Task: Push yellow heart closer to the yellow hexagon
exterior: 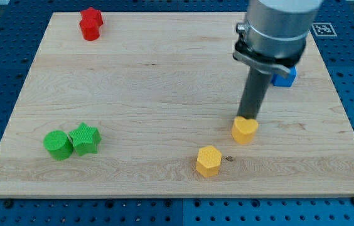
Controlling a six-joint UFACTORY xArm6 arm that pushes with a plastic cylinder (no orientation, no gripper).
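Note:
The yellow heart (245, 130) lies on the wooden board right of centre, towards the view's bottom. The yellow hexagon (208, 161) lies a short way below and left of it, with a small gap between them. My tip (249, 117) is at the heart's upper edge, touching or almost touching it from the view's top side. The dark rod rises from there to the arm's grey body at the view's top right.
A red cylinder (90, 29) and a red star-like block (92, 16) sit together at the top left. A green cylinder (58, 145) and a green star (85, 139) sit together at the bottom left. A blue block (285, 76) is partly hidden behind the arm at the right.

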